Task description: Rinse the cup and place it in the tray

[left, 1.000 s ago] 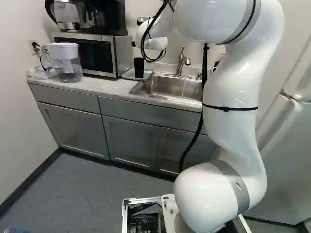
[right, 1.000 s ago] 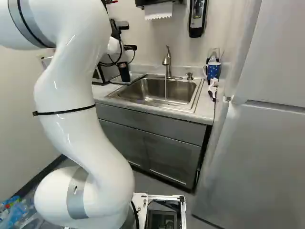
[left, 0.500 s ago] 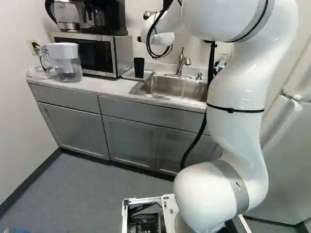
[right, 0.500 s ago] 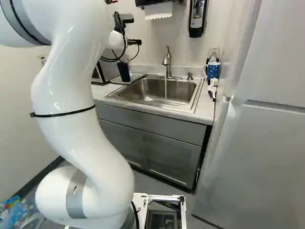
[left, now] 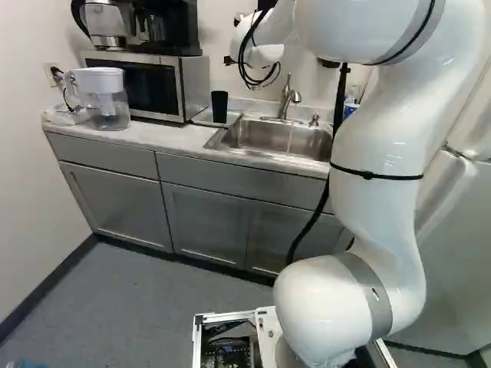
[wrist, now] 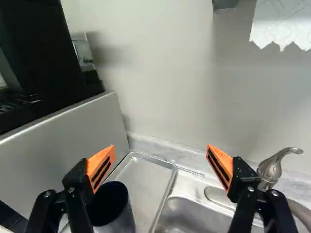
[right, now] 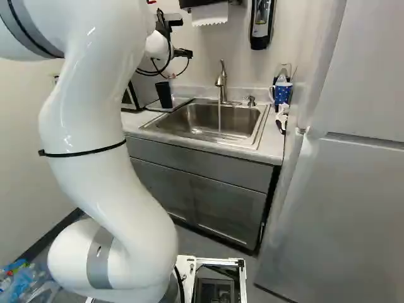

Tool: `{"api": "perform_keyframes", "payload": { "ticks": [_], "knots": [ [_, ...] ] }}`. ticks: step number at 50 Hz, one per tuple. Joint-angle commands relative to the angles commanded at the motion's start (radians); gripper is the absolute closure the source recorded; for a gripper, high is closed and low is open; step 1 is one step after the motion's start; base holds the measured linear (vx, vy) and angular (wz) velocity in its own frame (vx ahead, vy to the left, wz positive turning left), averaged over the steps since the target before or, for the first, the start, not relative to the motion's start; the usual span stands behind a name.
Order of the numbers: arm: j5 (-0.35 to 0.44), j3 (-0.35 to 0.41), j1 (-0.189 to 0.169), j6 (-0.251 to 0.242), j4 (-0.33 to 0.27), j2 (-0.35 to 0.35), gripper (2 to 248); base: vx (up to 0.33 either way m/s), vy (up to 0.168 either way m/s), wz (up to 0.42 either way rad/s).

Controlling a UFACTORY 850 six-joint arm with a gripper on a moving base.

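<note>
In the right base view my gripper (right: 184,54) is above the counter, higher than the dark cup (right: 164,95) and just beside it. The cup stands upright at the tray (right: 180,101), left of the sink (right: 205,129). From the faucet (right: 221,82) a thin stream of water falls into the basin. Seen from the wrist, the gripper (wrist: 161,151) has its orange-padded fingers wide apart with nothing between them. The cup (wrist: 109,204) is empty-looking and below one finger, at the near part of the metal tray (wrist: 146,177); that finger hides part of its rim.
The microwave (left: 146,84) with a coffee machine on top borders the tray. A water pitcher (left: 107,100) stands farther left. Right of the sink are a blue mug (right: 283,93) and the fridge (right: 353,189). Paper towels (right: 210,14) and a soap dispenser (right: 261,22) hang above.
My arm's wrist and gripper have shifted rightward and a little up in the base views, away from the cup. The cup has stayed put, and the base has not moved.
</note>
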Motion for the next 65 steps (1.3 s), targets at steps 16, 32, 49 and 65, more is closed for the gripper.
{"api": "perform_keyframes", "payload": {
  "ticks": [16,32,49,65],
  "knots": [
    [-0.075,-0.019,-0.024,0.0,0.0,0.012,3,0.0,0.0,0.0],
    [-0.148,-0.04,-0.042,0.0,0.0,0.022,3,0.0,0.0,0.0],
    [-0.188,-0.05,-0.063,0.0,0.0,0.032,3,0.0,0.0,0.0],
    [-0.188,-0.046,-0.091,0.0,0.0,0.035,3,0.0,0.0,0.0]
  ]
}}
